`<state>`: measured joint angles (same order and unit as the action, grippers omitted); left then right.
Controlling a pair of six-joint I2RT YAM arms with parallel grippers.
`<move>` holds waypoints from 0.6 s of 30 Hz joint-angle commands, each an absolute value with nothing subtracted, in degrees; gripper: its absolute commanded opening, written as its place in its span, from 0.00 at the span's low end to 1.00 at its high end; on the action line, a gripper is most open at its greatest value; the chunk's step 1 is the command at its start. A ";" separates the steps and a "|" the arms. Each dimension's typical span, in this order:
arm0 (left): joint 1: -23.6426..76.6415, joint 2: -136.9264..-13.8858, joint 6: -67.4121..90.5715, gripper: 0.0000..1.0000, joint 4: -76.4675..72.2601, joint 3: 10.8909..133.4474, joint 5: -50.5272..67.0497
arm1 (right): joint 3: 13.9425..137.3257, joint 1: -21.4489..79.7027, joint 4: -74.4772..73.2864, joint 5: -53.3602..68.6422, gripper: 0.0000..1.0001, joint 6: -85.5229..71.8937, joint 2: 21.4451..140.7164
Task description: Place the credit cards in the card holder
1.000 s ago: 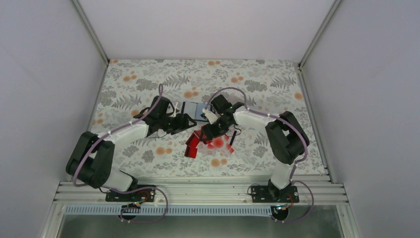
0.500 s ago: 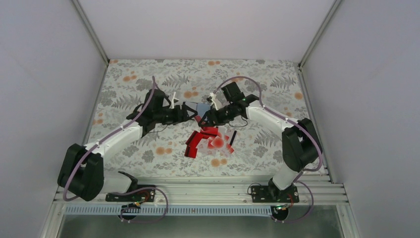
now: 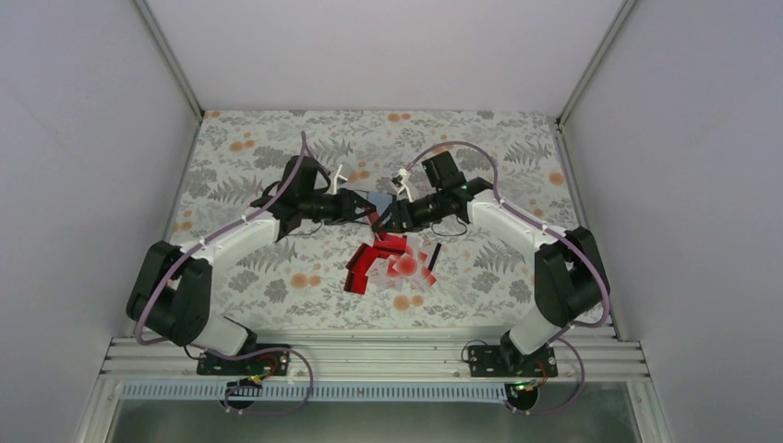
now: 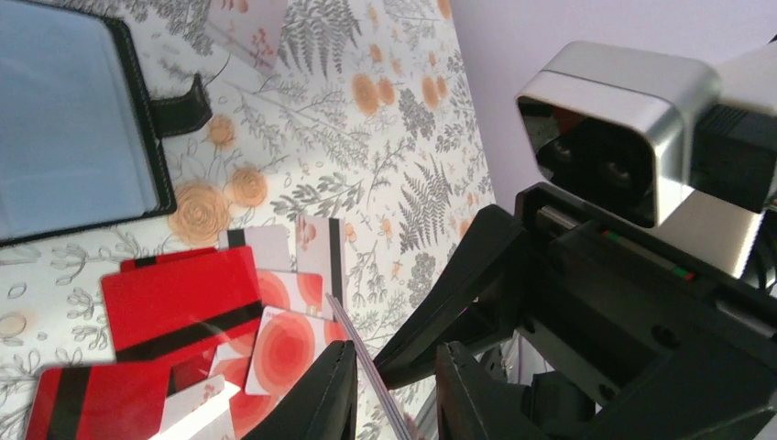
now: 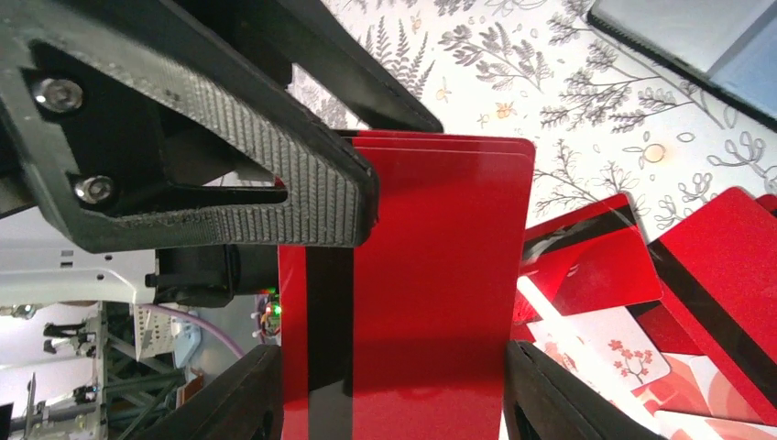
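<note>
My right gripper (image 5: 389, 353) is shut on a small stack of red credit cards (image 5: 431, 275) with a black stripe, gripped by the two long edges and held upright above the table. My left gripper (image 4: 396, 353) faces it. Its fingers straddle the stack's top edge (image 4: 357, 344), one pad against the cards and a gap at the other. The two grippers (image 3: 363, 209) (image 3: 381, 221) meet just in front of the card holder (image 3: 376, 199), which lies open with its grey-blue pocket up (image 4: 73, 110). More credit cards, red and whitish, lie in a loose pile (image 3: 392, 266) (image 4: 183, 302).
The holder's black strap (image 4: 183, 103) sticks out to the right. One whitish card (image 4: 246, 16) lies apart beyond the holder. White walls and metal posts (image 3: 171, 55) close in the flowered table on three sides.
My left arm has swung in to the right and its jaws have narrowed round the top of the red cards. My right gripper has carried those cards up from above the pile toward the holder.
</note>
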<state>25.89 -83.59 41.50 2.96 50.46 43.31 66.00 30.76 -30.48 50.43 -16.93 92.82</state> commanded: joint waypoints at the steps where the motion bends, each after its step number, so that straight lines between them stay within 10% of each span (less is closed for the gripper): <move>1: 26.73 -85.51 41.45 0.19 4.17 54.12 44.57 | 66.67 30.85 -27.49 51.07 0.57 -18.11 91.23; 18: 28.76 -88.66 37.96 0.07 11.31 61.61 42.35 | 67.24 30.81 -31.44 49.09 0.73 -14.94 92.97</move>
